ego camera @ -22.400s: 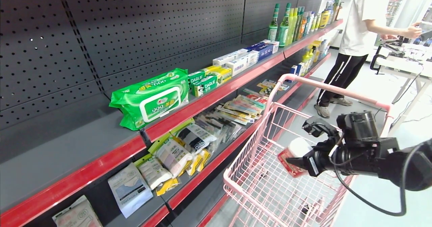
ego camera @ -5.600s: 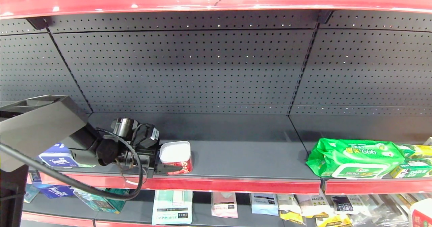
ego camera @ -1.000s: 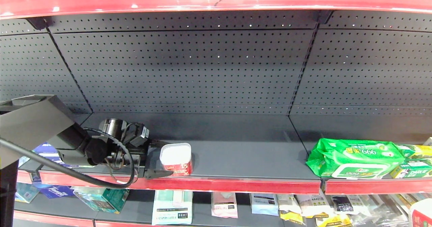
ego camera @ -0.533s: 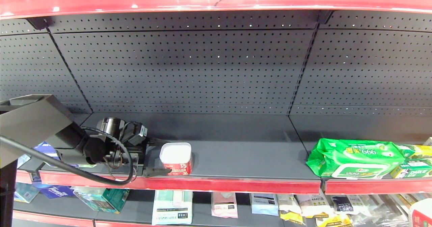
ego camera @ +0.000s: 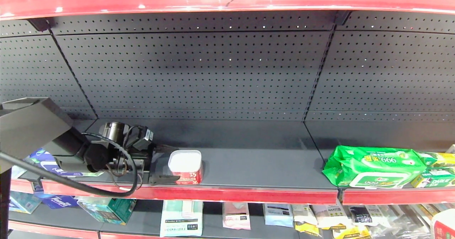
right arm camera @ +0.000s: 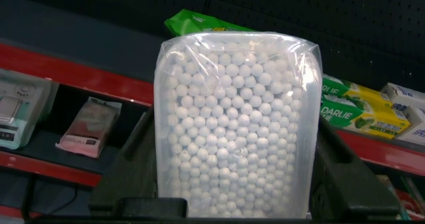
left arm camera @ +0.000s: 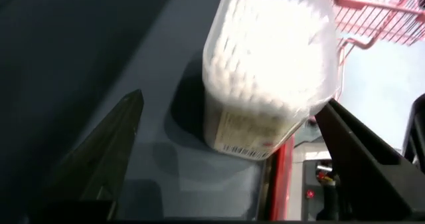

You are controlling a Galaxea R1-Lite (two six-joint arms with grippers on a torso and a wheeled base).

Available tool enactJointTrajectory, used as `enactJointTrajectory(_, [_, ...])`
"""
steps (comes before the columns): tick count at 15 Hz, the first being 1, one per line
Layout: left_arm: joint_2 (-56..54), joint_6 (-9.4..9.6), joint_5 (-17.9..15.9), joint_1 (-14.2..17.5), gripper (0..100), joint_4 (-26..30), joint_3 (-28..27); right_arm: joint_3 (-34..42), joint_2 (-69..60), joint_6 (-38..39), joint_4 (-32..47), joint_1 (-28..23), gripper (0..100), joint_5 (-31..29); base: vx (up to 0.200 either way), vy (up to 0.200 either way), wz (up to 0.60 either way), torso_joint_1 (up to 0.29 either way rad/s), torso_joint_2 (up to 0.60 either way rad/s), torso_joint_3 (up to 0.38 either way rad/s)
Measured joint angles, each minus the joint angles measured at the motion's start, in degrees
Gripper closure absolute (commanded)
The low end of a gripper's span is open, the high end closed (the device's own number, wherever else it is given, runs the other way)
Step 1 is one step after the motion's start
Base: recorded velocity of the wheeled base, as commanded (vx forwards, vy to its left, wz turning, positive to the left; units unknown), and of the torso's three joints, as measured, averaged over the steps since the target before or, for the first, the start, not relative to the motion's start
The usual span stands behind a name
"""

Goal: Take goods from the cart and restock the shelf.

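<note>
A cotton swab box [ego camera: 185,166] with a clear white top and a red label stands upright near the front of the grey shelf [ego camera: 249,161]. My left gripper [ego camera: 167,163] is open just to its left, its fingertips flanking the box's near side without touching it. In the left wrist view the cotton swab box [left arm camera: 265,71] stands free between the spread fingers [left arm camera: 106,157]. My right gripper [right arm camera: 237,154] is shut on a second cotton swab box [right arm camera: 236,84], held in front of the shelving. That second box [ego camera: 443,225] also peeks in at the head view's lower right corner.
A green wet wipes pack [ego camera: 373,166] and toothpaste boxes [ego camera: 435,177] lie on the same shelf to the right. A blue tissue pack [ego camera: 44,162] sits behind my left arm. Packets [ego camera: 181,217] fill the lower shelf. The pink cart [left arm camera: 378,4] is behind.
My left gripper has drawn back slightly to the left but is still right beside the cotton swab box, with its fingers apart. The box stays where it stood on the shelf.
</note>
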Motion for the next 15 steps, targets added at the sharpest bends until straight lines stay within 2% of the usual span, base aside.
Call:
enactJointTrajectory(5, [-7.89, -5.77, -1.93, -0.13, 0, 0.02, 2.95, 0.00, 0.05, 0.57, 0.06, -0.01, 100, 0.02, 0.000, 0.000, 0.00, 0.000, 0.00, 0.000])
enactJointTrajectory(6, [-9.51, -8.25, -1.67, -0.26, 0, -0.16, 3.23, 0.00, 0.05, 0.62, 0.06, -0.01, 100, 0.04, 0.000, 0.000, 0.00, 0.000, 0.00, 0.000])
enactJointTrajectory(7, [-10.81, -9.68, -0.72, -0.37, 0, -0.90, 3.18, 0.00, 0.05, 0.63, 0.06, -0.01, 100, 0.04, 0.000, 0.000, 0.00, 0.000, 0.00, 0.000])
enactJointTrajectory(8, [-11.82, -10.31, 1.30, -0.23, 0, -2.07, 2.49, 0.00, 0.05, 0.71, 0.06, 0.00, 100, 0.09, 0.000, 0.000, 0.00, 0.000, 0.00, 0.000])
enactJointTrajectory(10, [-12.96, -12.29, 6.49, 1.28, 0, -4.92, 0.61, 0.02, 0.05, 1.07, 0.09, 0.00, 100, 0.13, 0.000, 0.000, 0.00, 0.000, 0.00, 0.000])
enactJointTrajectory(11, [-13.46, -14.07, 8.91, 1.85, 0, -6.84, 0.22, 0.07, 0.05, 1.65, 0.09, -0.01, 100, 0.11, 0.000, 0.000, 0.00, 0.000, 0.00, 0.000])
enactJointTrajectory(12, [-13.98, -16.97, 12.26, 2.18, 0, -10.51, -0.02, 0.07, 0.05, 2.18, 0.09, -0.01, 100, 0.09, 0.000, 0.000, 0.00, 0.000, 0.00, 0.000])
enactJointTrajectory(13, [-14.56, -21.48, 18.91, 2.41, 0, -16.13, 0.06, 0.10, 0.05, 2.84, 0.09, -0.01, 100, 0.02, 0.000, 0.000, 0.00, 0.000, 0.00, 0.000])
enactJointTrajectory(15, [-15.36, -31.77, 34.02, 2.38, 0, -28.00, 0.91, 0.10, 0.05, 3.01, 0.09, -0.01, 100, 0.28, 0.000, 0.000, 0.00, 0.000, 0.00, 0.000])
